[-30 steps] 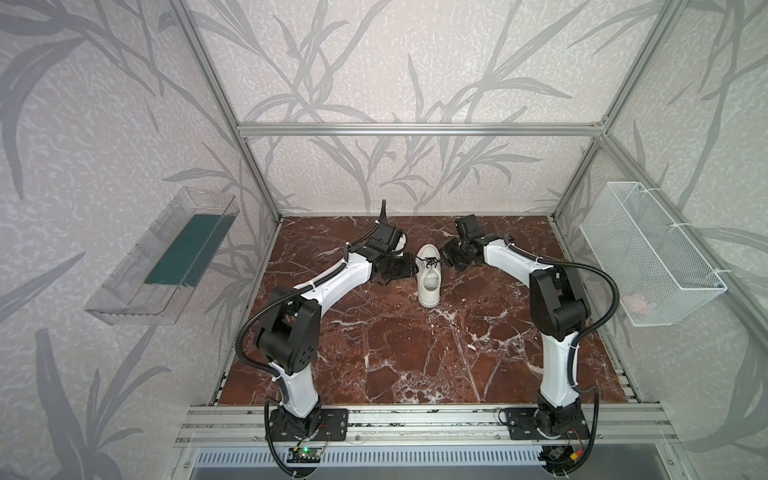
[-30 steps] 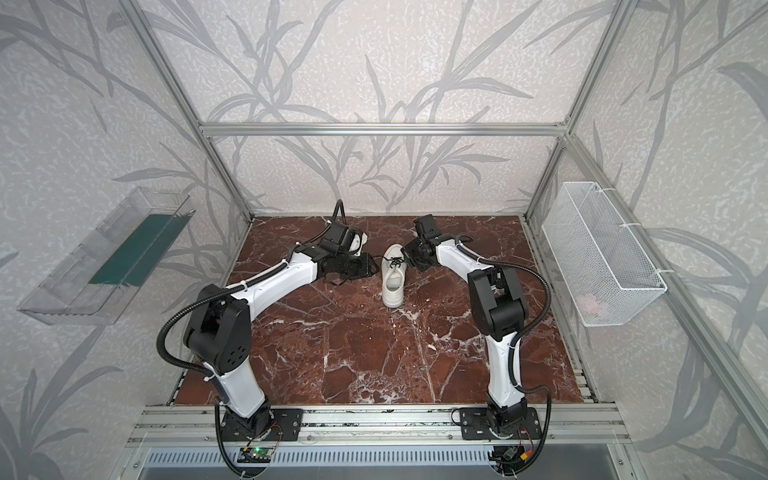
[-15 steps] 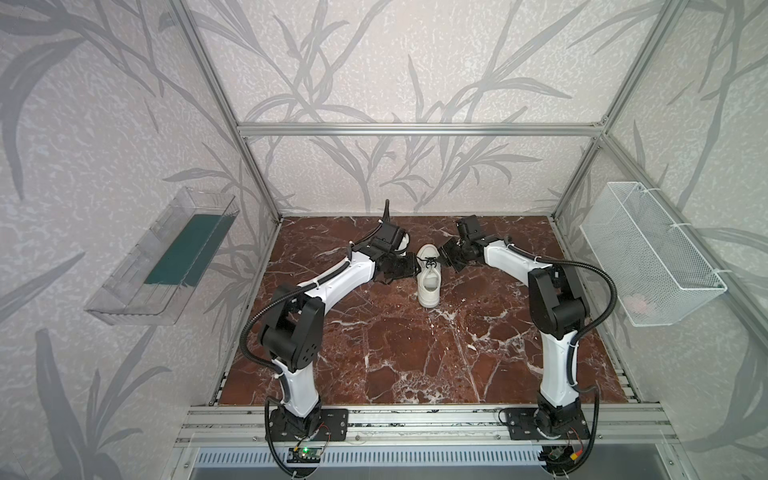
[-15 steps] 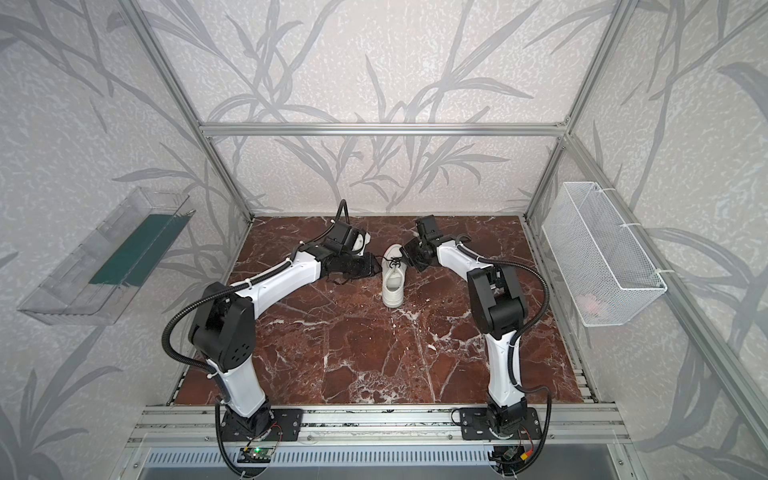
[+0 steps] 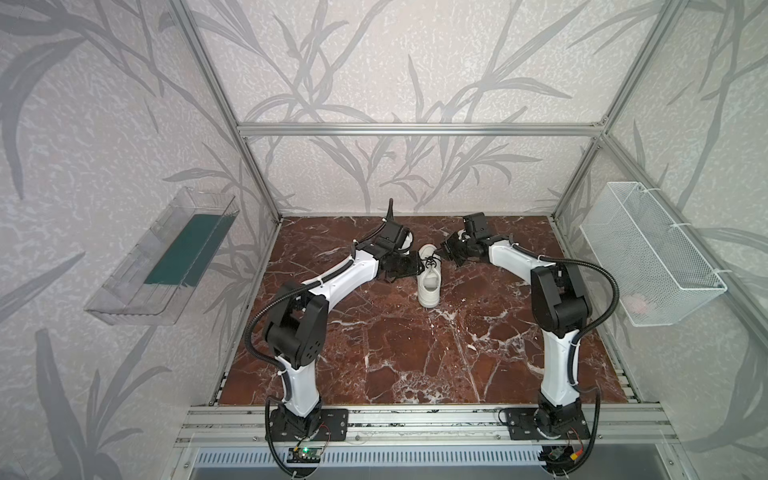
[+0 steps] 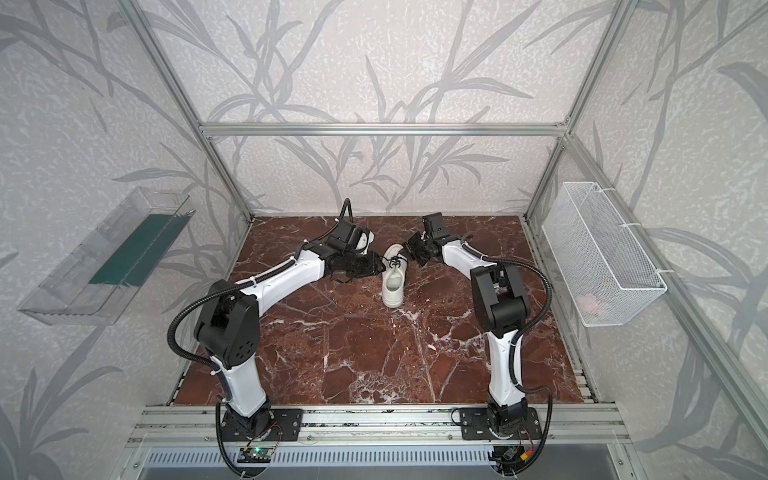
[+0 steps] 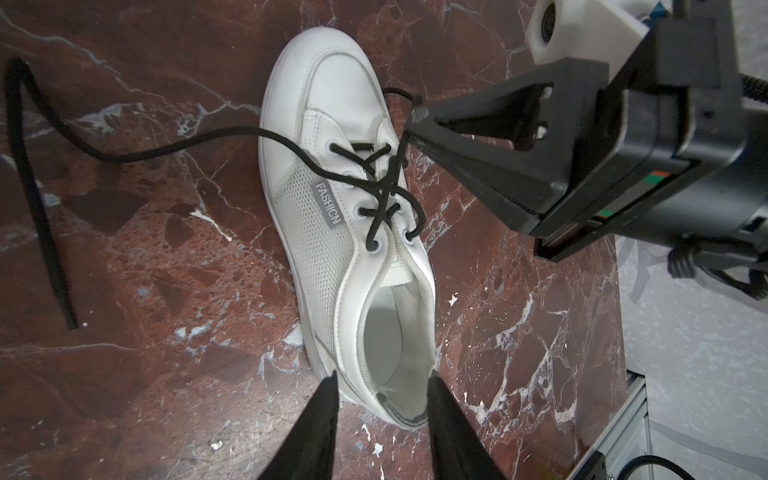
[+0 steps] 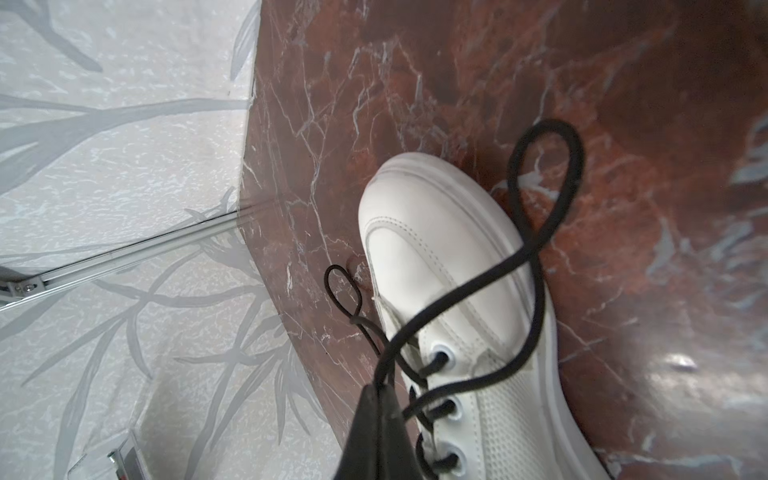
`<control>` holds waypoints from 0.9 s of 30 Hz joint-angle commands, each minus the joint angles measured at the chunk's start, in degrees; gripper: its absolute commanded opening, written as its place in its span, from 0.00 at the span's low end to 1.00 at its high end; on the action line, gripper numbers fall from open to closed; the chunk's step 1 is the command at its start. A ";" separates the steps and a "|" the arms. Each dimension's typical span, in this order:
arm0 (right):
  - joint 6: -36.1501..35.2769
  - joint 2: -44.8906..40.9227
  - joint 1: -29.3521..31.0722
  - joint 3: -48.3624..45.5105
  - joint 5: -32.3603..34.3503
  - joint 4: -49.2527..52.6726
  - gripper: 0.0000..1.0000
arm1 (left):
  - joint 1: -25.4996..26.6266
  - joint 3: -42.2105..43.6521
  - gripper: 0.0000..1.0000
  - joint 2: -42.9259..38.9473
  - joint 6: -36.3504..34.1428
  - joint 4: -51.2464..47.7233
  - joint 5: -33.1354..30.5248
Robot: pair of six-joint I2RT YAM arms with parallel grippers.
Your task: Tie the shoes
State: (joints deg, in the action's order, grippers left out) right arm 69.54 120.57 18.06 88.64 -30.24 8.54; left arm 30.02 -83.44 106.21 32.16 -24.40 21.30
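Note:
The shoe point(image 5: 429, 277) point(image 6: 394, 280) point(image 7: 332, 232) point(image 8: 478, 291) is a single white sneaker on the marble, toe toward the back wall, with thin black laces point(image 7: 374, 183) untied. My right gripper point(image 5: 443, 247) point(image 6: 406, 250) point(image 7: 417, 114) point(image 8: 384, 388) is shut on a lace strand beside the eyelets. A slack loop point(image 8: 540, 166) of that strand hangs over the toe. The other lace end point(image 7: 45, 216) trails loose across the marble. My left gripper point(image 5: 417, 266) point(image 6: 380, 266) point(image 7: 383, 380) stands open at the shoe's left side. In its wrist view its fingers point(image 7: 326, 411) frame the heel.
A clear plastic bin point(image 5: 166, 257) with a green insert hangs on the left wall. On the right wall hangs a white wire basket point(image 5: 648, 253) with something pink in it. The marble tabletop point(image 5: 415, 357) ends at an aluminium rail point(image 5: 415, 424) in front.
My left arm has reached a little further to the right, bringing its gripper closer to the shoe. The right gripper has edged slightly upward, still shut on the lace. The shoe has stayed put.

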 commanded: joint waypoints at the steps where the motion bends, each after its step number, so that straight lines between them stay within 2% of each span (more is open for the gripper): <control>1: -1.30 1.48 -0.40 -0.05 -3.71 -1.25 0.00 | 0.42 -1.95 0.39 0.86 0.73 -0.47 0.15; 27: 3.73 1.15 -2.42 -6.94 -13.10 -10.34 0.00 | 1.88 -4.24 0.38 3.57 0.99 -1.05 -0.08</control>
State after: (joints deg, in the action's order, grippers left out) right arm 71.92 121.60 15.97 82.72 -41.04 0.99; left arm 31.57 -85.65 108.97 32.82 -25.02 21.28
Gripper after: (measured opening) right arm 0.048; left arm 0.384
